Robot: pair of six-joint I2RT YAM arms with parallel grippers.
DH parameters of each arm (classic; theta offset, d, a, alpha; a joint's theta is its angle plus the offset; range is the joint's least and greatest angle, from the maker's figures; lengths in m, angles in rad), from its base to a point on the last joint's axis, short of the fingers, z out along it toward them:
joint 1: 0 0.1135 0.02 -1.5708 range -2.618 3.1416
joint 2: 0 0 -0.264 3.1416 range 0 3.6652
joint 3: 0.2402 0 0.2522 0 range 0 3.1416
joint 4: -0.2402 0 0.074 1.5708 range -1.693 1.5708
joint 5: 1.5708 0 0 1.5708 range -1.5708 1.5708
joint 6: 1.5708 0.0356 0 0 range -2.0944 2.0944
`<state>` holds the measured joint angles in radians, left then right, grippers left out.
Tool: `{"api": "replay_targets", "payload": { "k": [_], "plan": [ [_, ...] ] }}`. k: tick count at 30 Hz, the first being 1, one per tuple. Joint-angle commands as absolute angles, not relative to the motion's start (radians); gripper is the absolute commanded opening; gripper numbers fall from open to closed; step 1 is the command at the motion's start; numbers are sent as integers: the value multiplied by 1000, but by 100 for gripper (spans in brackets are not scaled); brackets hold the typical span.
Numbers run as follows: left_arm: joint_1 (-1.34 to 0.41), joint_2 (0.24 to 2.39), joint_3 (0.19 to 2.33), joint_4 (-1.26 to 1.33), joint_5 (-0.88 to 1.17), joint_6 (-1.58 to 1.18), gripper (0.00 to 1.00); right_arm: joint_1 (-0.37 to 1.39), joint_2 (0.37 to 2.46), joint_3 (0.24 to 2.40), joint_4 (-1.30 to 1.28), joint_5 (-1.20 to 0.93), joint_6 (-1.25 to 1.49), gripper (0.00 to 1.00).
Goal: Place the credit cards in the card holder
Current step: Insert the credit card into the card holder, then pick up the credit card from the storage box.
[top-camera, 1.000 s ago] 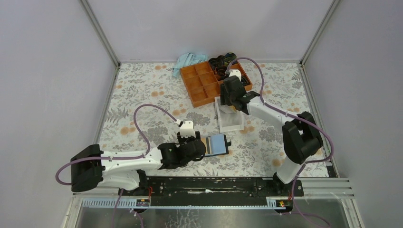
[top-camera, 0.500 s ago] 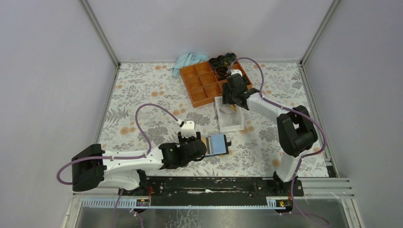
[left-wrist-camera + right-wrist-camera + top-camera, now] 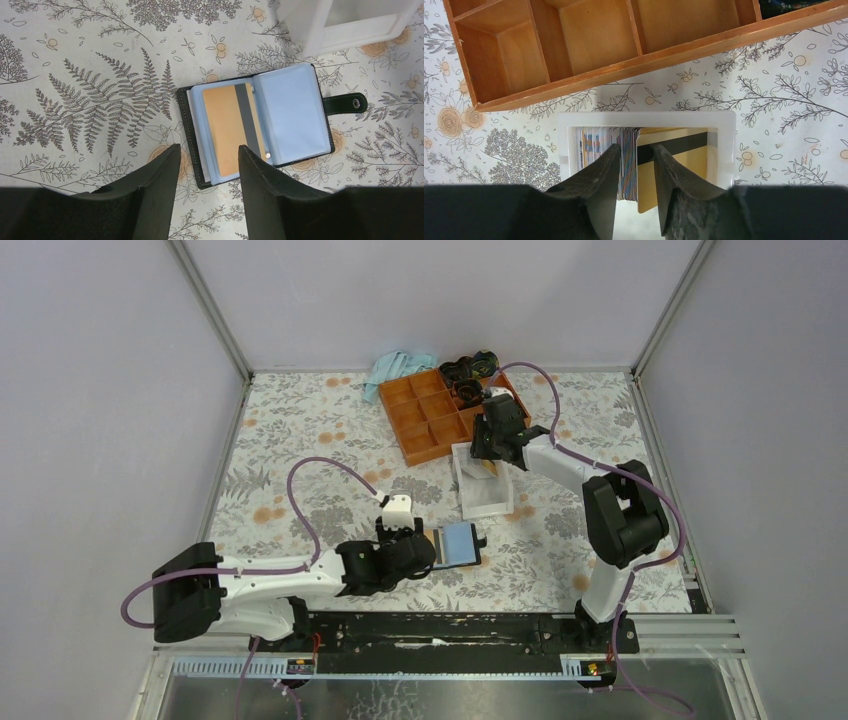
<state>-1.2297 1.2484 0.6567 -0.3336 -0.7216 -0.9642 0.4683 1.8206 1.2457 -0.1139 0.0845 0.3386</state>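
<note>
- Found the left gripper [image 3: 208, 152] spread apart and clasping nothing, its black fingers [image 3: 160, 175] poised over the near edge of the card holder [image 3: 292, 112].
- Saw the card holder lying flat and open on the flowered table [image 3: 75, 60], just ahead of that gripper, with its snap tab [image 3: 345, 103] pointing right.
- Noted one yellow-orange card [image 3: 222, 130] with a grey stripe tucked in the left blue sleeve, in line with the gap between the fingertips.
- Spotted a white box [image 3: 644, 119] beyond the card holder and apart from it, holding the credit cards [image 3: 599, 142] stacked on edge.
- Found the right gripper [image 3: 634, 150] lowered into that box, its fingers straddling the right end of the stack. Could not tell whether clamped on cards or merely beside them.
- Saw a striped card [image 3: 679, 150], yellow with a black band, leaning between that gripper's fingers and behind the right one.
- Noted an orange tray [image 3: 599, 30] just behind the box and a blue cloth [image 3: 395, 365] at the tray's far left corner.
</note>
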Motion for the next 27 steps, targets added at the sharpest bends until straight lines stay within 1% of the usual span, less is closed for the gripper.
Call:
{"api": "replay_targets", "payload": {
  "k": [1, 5, 9, 20, 25, 27],
  "plan": [
    [-1226, 1261, 690, -299, -753, -945, 53, 460, 1812, 1223, -93, 44, 365, 35],
    [-1228, 1265, 690, -298, -748, -948, 53, 458, 1800, 1201, -89, 43, 378, 22],
    [-1227, 1260, 690, -298, -749, -949, 52, 458, 1783, 1185, -80, 44, 385, 16],
    [-1227, 1267, 699, -298, -746, -945, 52, 458, 1718, 1181, -95, 64, 378, 15],
    [-1226, 1273, 699, -295, -738, -946, 52, 458, 1711, 1182, -100, 58, 377, 15],
    [-1227, 1272, 698, -295, -736, -948, 51, 457, 1710, 1178, -99, 56, 380, 17]
  ]
}}
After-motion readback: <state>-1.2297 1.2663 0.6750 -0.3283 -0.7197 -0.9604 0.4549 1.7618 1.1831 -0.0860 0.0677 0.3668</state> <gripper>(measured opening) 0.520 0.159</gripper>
